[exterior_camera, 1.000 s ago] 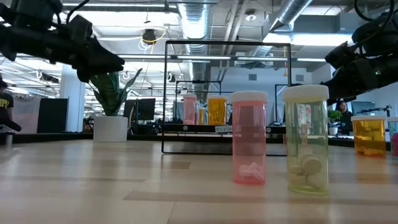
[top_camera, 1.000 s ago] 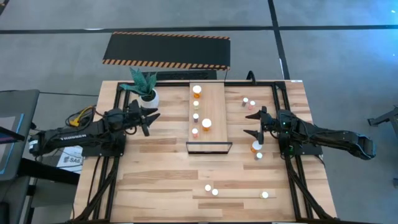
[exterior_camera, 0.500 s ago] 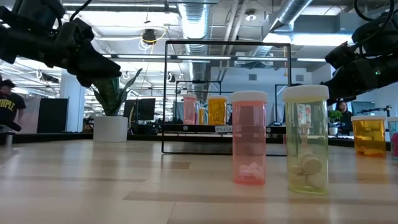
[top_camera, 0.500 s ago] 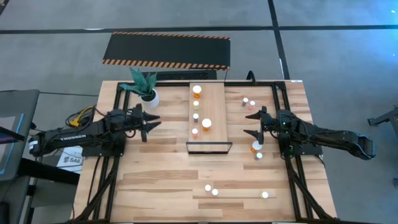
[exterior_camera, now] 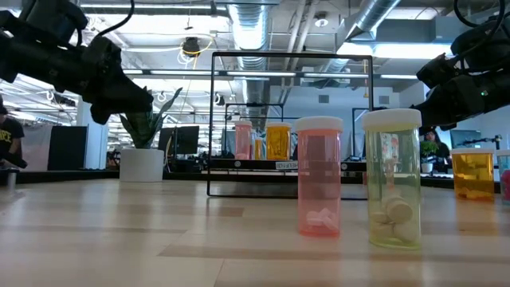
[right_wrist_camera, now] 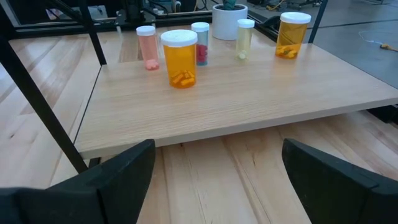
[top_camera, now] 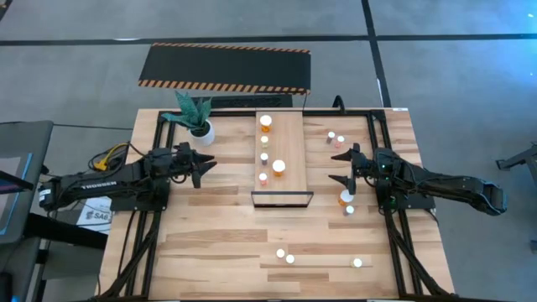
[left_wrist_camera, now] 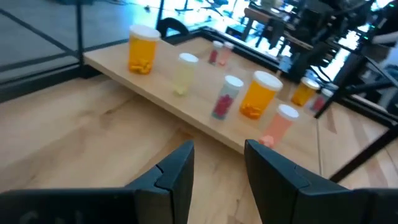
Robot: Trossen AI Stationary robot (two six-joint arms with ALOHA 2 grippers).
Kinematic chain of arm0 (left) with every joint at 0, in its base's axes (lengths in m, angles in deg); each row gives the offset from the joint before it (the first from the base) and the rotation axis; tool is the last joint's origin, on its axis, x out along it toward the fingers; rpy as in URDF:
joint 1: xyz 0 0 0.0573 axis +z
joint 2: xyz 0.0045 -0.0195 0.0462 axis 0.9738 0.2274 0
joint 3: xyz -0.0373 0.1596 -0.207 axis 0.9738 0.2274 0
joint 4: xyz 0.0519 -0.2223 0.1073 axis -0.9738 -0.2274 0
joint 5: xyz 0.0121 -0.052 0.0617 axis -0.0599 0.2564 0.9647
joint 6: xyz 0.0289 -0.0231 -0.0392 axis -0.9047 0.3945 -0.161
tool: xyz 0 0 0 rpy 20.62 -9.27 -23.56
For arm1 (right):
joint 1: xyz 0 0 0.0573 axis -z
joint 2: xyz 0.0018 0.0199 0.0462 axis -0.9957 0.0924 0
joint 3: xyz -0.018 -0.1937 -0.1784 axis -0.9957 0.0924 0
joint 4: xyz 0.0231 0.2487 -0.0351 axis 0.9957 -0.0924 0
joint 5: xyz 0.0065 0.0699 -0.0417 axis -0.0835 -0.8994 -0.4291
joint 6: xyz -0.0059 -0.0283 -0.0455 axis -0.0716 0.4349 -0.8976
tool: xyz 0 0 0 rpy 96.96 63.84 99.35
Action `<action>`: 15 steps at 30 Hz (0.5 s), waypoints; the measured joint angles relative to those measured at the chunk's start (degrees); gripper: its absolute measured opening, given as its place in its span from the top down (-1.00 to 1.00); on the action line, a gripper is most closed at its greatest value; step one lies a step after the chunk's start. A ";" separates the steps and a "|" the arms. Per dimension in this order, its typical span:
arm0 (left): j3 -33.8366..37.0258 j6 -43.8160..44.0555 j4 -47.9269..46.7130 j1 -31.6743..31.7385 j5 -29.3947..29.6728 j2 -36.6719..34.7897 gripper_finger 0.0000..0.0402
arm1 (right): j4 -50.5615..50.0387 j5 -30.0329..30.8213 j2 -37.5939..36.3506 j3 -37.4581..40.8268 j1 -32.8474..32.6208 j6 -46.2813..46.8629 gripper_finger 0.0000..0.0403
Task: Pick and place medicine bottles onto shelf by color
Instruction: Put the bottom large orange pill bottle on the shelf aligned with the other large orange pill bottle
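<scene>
The shelf (top_camera: 289, 147) lies in the table's middle with several white-capped bottles standing on it: an orange one (top_camera: 266, 122) at the far end, a second orange one (top_camera: 278, 167), and small yellowish, purple and pink ones between. Loose bottles stand right of the shelf (top_camera: 346, 198) and near the front edge (top_camera: 285, 256). My left gripper (top_camera: 204, 165) hovers left of the shelf, open by a narrow gap and empty; it also shows in its wrist view (left_wrist_camera: 217, 152). My right gripper (top_camera: 336, 167) hovers right of the shelf, open wide and empty (right_wrist_camera: 217, 149).
A white pot with a green plant (top_camera: 200, 124) stands far left of the shelf, close to my left gripper. A black mat with striped edges (top_camera: 225, 67) lies beyond the table. Dark frame rails (top_camera: 373, 159) run along both table sides. A dark frame (top_camera: 282, 200) closes the shelf's near end.
My left gripper has sunk a little toward the table, still left of the shelf. The right arm and the bottles have kept still.
</scene>
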State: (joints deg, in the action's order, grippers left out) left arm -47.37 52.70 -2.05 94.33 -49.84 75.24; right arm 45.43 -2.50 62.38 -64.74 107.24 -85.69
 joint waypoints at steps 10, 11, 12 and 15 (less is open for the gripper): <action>0.00 0.11 -5.51 0.00 1.62 0.00 0.36 | 0.00 0.00 0.00 0.00 0.00 0.00 -0.86; 0.00 0.11 -6.63 -0.01 1.67 0.01 0.36 | 0.00 0.00 0.00 0.00 0.00 0.00 -0.86; 0.00 0.11 -7.67 0.00 1.67 0.02 0.36 | 0.00 0.00 0.00 0.00 -0.02 0.00 -0.86; 0.00 0.11 -11.27 -0.02 1.67 0.00 0.36 | 0.00 0.00 0.00 0.00 0.00 0.00 -0.86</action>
State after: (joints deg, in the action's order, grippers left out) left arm -47.37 52.80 -13.32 94.31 -48.17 75.24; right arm 45.43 -2.50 62.38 -64.74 107.24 -85.69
